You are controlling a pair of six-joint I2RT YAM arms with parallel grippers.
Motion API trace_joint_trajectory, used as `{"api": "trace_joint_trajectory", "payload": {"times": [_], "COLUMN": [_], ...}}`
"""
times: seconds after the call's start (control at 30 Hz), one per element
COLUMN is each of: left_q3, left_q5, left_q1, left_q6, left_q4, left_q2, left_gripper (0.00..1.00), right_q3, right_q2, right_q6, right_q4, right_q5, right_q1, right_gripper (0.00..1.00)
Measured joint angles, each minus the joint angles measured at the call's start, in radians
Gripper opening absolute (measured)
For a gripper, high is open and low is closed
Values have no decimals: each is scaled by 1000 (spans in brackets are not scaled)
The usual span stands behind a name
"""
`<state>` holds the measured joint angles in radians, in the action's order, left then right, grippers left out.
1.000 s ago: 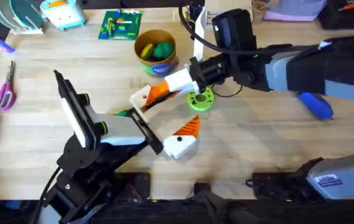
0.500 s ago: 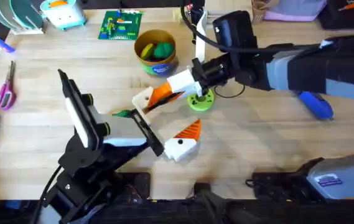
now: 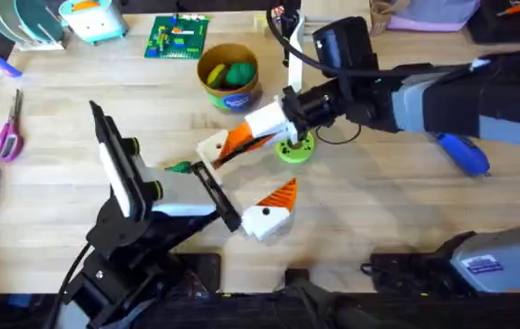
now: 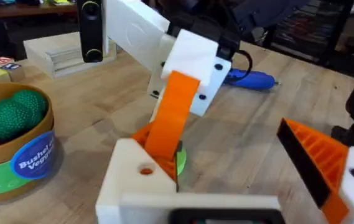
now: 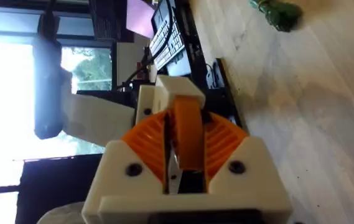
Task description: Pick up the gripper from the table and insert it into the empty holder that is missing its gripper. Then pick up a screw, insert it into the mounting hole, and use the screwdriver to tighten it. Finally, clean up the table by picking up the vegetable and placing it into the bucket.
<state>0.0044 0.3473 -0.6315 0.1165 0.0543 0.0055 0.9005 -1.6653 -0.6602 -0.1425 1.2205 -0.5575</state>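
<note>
The right gripper (image 3: 241, 142) is clamped on the gripper (image 4: 172, 115), a small orange wedge, pressing it into the holder (image 4: 142, 180) on the left gripper (image 3: 241, 192) near the table's (image 3: 378, 210) middle; the left fingers stand spread. The wedge looks stiff, light and slick (ribbed on one face), best pinched across its flat sides. The vegetable (image 3: 179, 167) lies just beside the holder.

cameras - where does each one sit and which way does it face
Overhead: above the arms' bases, looking down and forward at the table; both arms show.
Left wrist: on the left arm, facing the right gripper and the bucket; own white fingers below.
Right wrist: on the right arm, facing the orange pad between its fingers.
Shared: the pad, the bucket.
</note>
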Motion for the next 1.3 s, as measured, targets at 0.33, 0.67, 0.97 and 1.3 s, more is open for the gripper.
{"api": "trace_joint_trajectory", "payload": {"times": [0.33,0.67,0.97,1.3], "left_q3": [0,1,1,1], "left_q5": [3,81,120,128], "left_q1": [-4,-33,-34,-34], "left_q6": [3,4,3,3], "left_q4": [0,-2,-2,-3], "left_q2": [0,0,0,0], "left_gripper": [993,993,992,993], "right_q3": [0,0,0,0], "right_q2": [0,-1,-1,-1], "right_q6": [7,10,11,14], "right_q4": [2,-6,-6,-16], "right_q5": [9,1,-8,-21], "right_q1": [-1,-3,2,55], "right_gripper": [387,500,618,989]}}
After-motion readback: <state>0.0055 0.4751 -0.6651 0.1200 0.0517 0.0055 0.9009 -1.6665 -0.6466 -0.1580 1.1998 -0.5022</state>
